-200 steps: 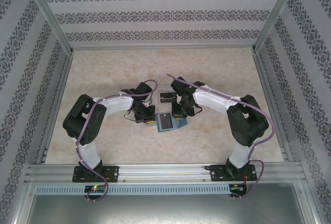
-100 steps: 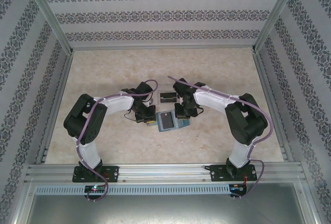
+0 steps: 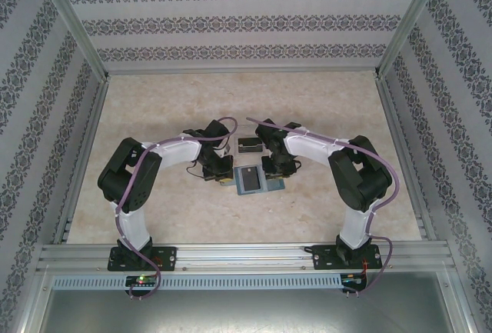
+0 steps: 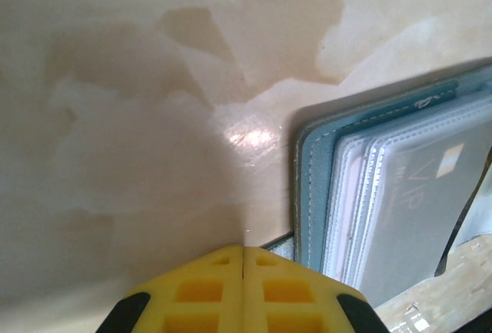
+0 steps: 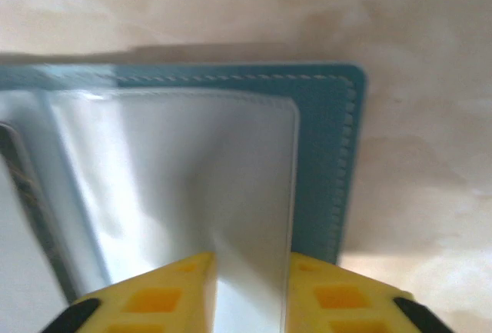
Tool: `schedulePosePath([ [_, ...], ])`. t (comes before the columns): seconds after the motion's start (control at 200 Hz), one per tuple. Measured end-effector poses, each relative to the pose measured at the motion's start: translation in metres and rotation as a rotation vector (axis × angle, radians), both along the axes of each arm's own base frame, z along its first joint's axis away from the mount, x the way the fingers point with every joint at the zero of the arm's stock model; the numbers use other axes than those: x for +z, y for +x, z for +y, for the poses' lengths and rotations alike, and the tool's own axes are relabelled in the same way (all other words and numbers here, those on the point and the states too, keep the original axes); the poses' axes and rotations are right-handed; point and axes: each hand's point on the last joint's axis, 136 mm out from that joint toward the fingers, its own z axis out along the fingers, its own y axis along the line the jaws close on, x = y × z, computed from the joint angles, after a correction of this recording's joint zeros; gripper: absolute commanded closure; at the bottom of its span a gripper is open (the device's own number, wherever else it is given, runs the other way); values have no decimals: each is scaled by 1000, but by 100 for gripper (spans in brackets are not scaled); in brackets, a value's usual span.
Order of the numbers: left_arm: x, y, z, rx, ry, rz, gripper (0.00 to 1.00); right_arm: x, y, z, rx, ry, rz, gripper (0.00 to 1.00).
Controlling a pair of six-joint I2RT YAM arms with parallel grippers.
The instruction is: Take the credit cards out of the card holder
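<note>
My card holder [image 3: 252, 181] lies opened flat on the bench [image 3: 154, 110], near the middle, teal cover down, with a stitched teal border showing round its edge. Inside sits a stack of clear plastic sleeves [image 4: 361, 194]. Under the top sleeve on one half I see a dark grey credit card [image 4: 419, 218] with a small pale square near one corner, tucked in. On the other half, one clear sleeve rises between my right fingers [image 5: 154, 302], which stand apart
</note>
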Motion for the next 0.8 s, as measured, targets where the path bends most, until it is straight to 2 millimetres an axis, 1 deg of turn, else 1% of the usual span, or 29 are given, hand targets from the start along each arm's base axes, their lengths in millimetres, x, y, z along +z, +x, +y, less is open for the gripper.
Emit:
schedulePosePath([
  [0.08,1,1,2,0,14,-2,98,0,-3,-8,1,-43,9,62],
  [0.22,6,4,2,-7,25,-9,99,2,-6,-16,2,-84,14,61],
  [0.28,8,5,1,-8,23,-13,99,2,-6,-18,2,-95,16,64],
  [0.37,10,7,0,-9,21,-17,99,2,-7,-20,0,-103,18,72],
  [0.445,13,8,-1,-11,18,-19,98,2,-7,-20,1,-103,17,74],
  [0.515,16,8,-5,-19,13,-26,99,2,-7,-20,3,-103,16,75],
  [0.615,24,9,-17,-42,-4,-42,100,5,-7,-19,3,-97,12,78],
  [0.799,30,2,-33,-69,-37,-38,100,22,-6,-11,-1,-33,-21,79],
])
